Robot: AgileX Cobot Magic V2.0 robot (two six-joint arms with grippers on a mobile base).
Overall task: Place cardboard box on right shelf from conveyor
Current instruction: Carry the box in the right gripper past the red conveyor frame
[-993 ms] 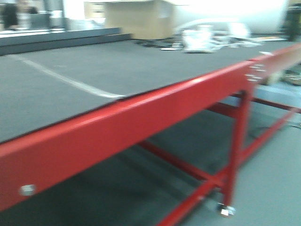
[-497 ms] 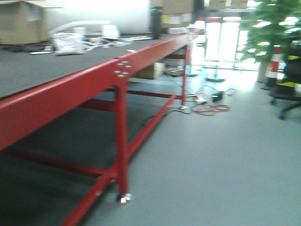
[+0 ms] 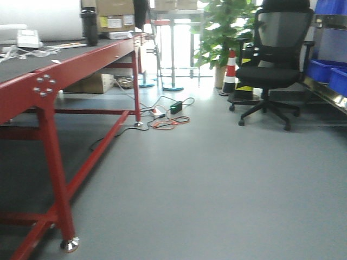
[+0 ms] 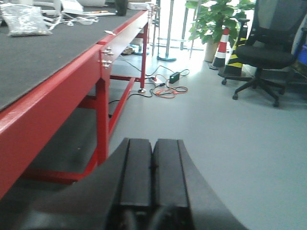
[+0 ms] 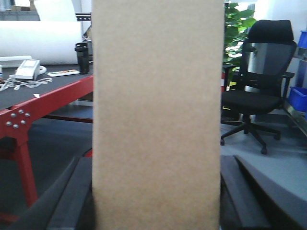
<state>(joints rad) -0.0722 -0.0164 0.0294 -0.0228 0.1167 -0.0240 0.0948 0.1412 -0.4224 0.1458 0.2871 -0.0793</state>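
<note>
Box [image 5: 157, 115] is sitting clamped in the right tool [image 5: 157, 196], right of the red worktop [image 3: 81, 58]; left tool [image 4: 152, 177] is hanging closed, empty. Pickup looks done; shelf [image 3: 328, 95], further right, is awaiting placement.

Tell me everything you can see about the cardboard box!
The cardboard box is plain tan, with no print or tape on the face that shows, and looks smooth and matte. It stands upright, tall and narrow, filling the middle of the right wrist view, so its top and bottom are cut off. The right pincer holds it, with dark fingers against either side. Nothing else can be seen touching it.
</note>
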